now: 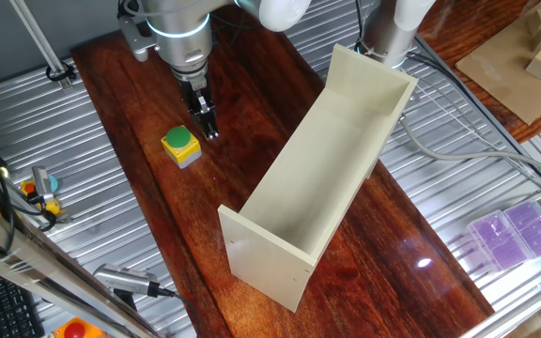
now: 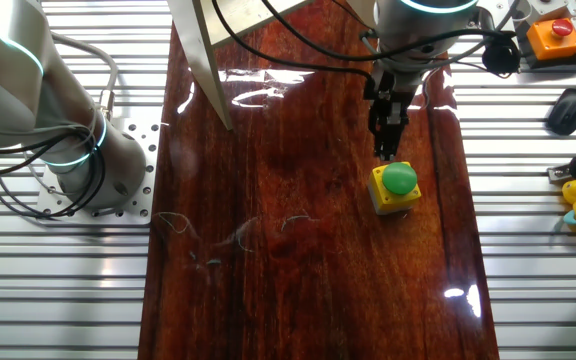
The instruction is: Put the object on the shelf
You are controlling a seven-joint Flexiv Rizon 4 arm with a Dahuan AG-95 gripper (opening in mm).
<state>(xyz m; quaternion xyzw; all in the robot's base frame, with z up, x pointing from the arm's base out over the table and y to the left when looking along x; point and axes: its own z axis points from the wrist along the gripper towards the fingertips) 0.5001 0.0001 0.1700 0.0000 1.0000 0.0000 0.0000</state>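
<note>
Yellow and green is what I steer for: in one fixed view the object (image 1: pixel 180 145) sits on the dark wooden tabletop (image 1: pixel 148 113), just below and to the left of my gripper (image 1: pixel 210 130) in the picture, close beside it but not touching that I can see. The fingers hang downward with their tips near the box's far upper corner. I see very little gap between them, yet I judge them open with nothing held, though the angle does not settle it. The box is squarish, so it gives me no long axis to line up with. The shelf (image 1: pixel 327 169) lies on the other side of the gripper, well apart from the box, its long trough running diagonally from near the arm's base toward the near edge of the table.

In the other fixed view the gripper (image 2: pixel 387 150) hangs just above the object (image 2: pixel 396 186) in the picture, the fingertips right at the edge of the green button. Whether they touch it I cannot tell. Only a corner panel of the shelf (image 2: pixel 203 60) shows, far off to the gripper's left in this picture.

I can read no brand, label or writing on the box, the shelf or the arm in either view.

My judgement: the coming move is a short shift over the box, with the fingers already open as they descend.
</note>
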